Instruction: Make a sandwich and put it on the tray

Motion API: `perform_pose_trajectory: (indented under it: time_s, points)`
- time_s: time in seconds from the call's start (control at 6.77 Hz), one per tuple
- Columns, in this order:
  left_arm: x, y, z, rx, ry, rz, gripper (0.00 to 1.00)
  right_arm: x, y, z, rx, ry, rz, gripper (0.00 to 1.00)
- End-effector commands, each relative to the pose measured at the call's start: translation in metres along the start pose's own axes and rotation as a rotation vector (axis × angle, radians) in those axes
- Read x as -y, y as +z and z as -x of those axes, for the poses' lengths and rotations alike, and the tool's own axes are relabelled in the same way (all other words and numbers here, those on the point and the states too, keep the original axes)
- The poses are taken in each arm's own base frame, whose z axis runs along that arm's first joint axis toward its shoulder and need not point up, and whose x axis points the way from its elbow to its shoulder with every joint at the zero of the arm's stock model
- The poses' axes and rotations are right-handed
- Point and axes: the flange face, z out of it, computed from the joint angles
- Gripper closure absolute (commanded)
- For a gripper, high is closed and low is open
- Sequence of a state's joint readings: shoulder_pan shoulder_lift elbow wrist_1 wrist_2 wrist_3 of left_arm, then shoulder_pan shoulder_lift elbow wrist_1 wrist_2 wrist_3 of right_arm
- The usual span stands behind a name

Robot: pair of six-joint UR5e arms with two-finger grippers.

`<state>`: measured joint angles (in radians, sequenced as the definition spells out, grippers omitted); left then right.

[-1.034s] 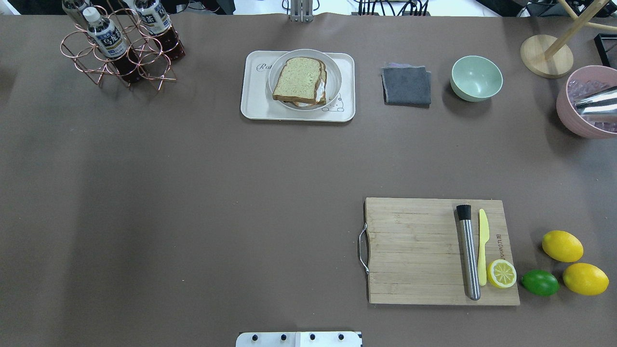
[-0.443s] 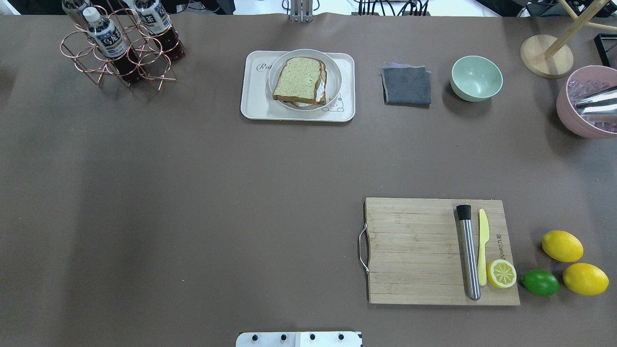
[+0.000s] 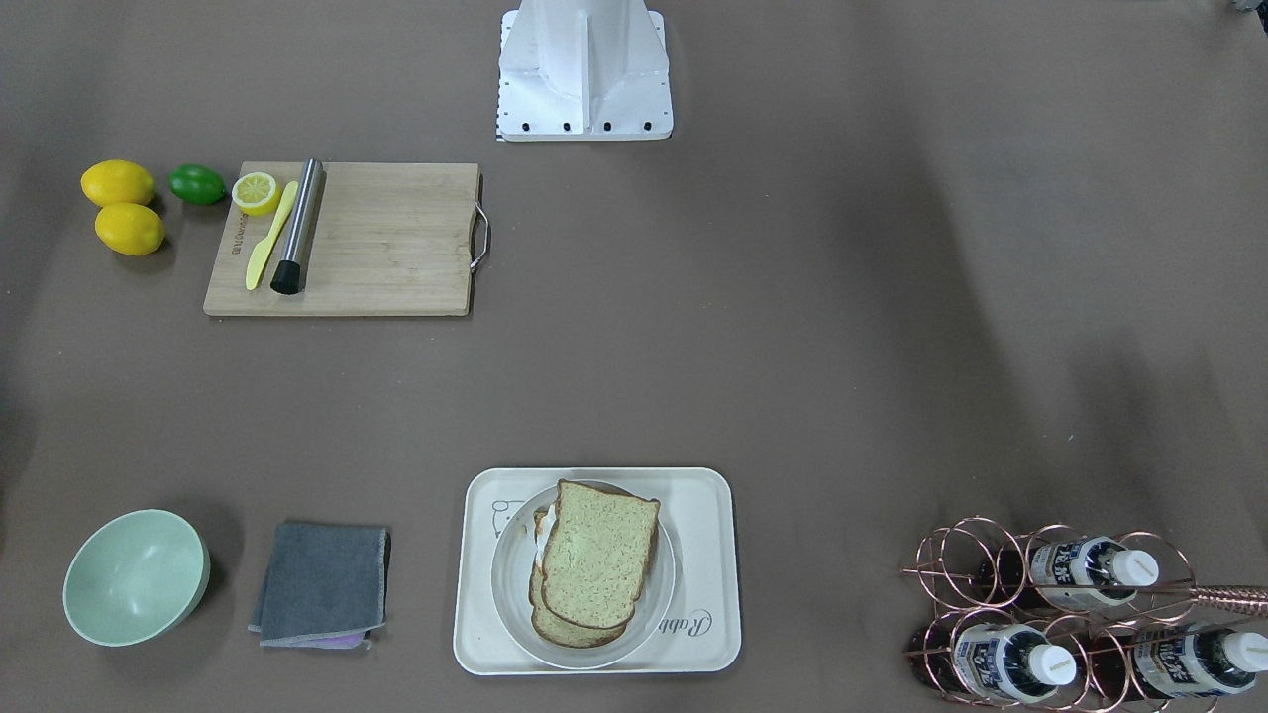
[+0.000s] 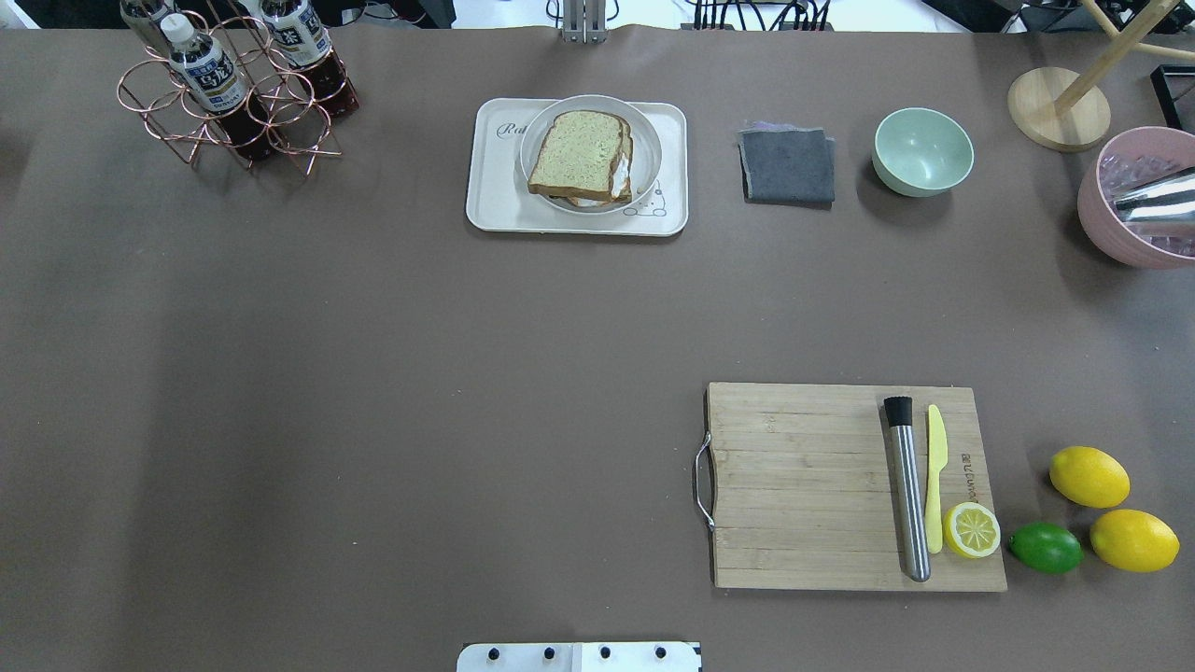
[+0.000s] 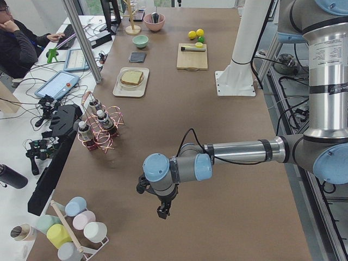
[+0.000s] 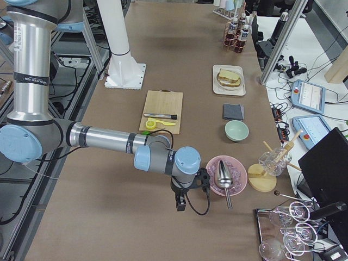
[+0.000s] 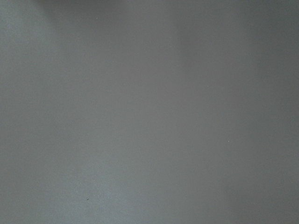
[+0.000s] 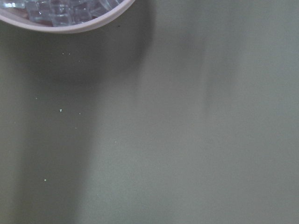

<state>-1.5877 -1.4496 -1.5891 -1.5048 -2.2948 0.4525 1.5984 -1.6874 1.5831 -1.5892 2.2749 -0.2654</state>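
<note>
Two-slice sandwich (image 4: pixel 577 154) sits on a plate (image 4: pixel 653 140) on the tray (image 4: pixel 490 191).
Left gripper (image 5: pixel 162 212) and right gripper (image 6: pixel 180 206) hover over the table (image 4: pixel 373 373); jaw openings cannot be told.

Table (image 4: pixel 373 373) carries tray (image 4: pixel 490 213), board (image 4: pixel 794 485), cloth (image 4: pixel 789 166), green bowl (image 4: pixel 922 151), lemons (image 4: pixel 1089 476), lime (image 4: pixel 1046 547); pink bowl (image 4: pixel 1102 233) just beside right jaws; bottle rack (image 4: pixel 224 103) near left jaws.

No change to call. Over the last second nothing shifts in the overhead view, with the sandwich (image 4: pixel 579 154), plate (image 4: pixel 648 149) and tray (image 4: pixel 490 191) exactly where they were.
</note>
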Motion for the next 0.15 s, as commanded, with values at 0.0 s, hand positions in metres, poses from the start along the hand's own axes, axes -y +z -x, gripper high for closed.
perform_pose_trajectory:
  time_s: [0.0]
  points:
    - [0.0001, 0.0, -0.0002, -0.001, 0.0, -0.001, 0.02, 0.0001, -0.0004, 0.0004, 0.0, 0.0, 0.0, 0.0]
